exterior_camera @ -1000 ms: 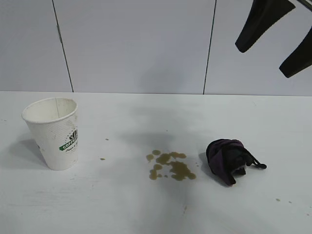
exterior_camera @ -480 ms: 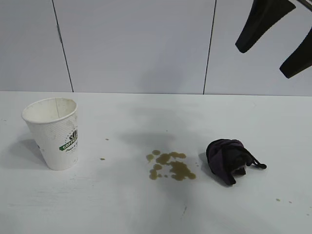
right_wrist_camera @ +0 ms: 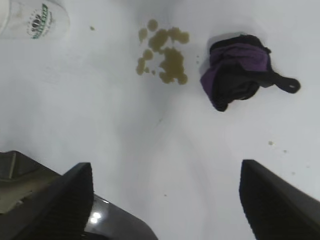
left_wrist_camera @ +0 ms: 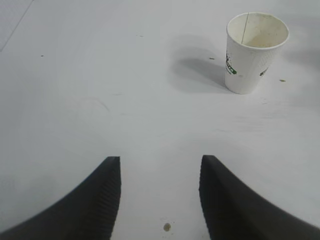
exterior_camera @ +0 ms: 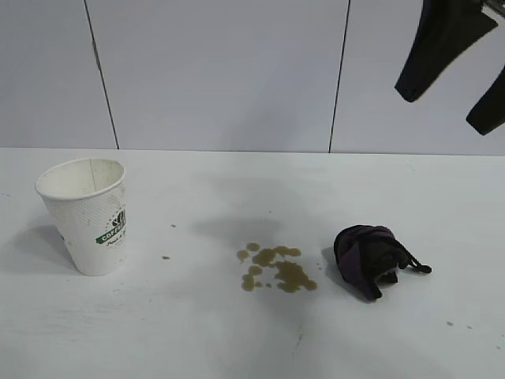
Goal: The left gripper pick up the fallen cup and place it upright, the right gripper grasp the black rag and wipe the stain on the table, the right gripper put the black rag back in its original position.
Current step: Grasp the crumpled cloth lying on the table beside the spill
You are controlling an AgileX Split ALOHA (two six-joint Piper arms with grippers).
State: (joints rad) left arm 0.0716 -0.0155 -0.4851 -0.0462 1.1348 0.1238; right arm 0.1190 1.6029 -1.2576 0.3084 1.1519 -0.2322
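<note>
Cup (exterior_camera: 85,215) upright at desk (exterior_camera: 197,332) left: done. Stain (exterior_camera: 276,268) unwiped, black rag (exterior_camera: 372,259) untouched beside it. My right claw (exterior_camera: 454,75) wide, empty, high above rag; left claw (left_wrist_camera: 160,200) half open, empty

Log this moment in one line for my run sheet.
white paper cup: upright | black bunched rag: untouched | brown stain: unwiped | right gripper: above rag, jaws open

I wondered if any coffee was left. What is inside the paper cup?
The cup stands upright on the table. Looking down into it, only the pale inner wall, a seam and faint brownish marks show. No pool of liquid shows; the near wall hides part of its floor.
</note>
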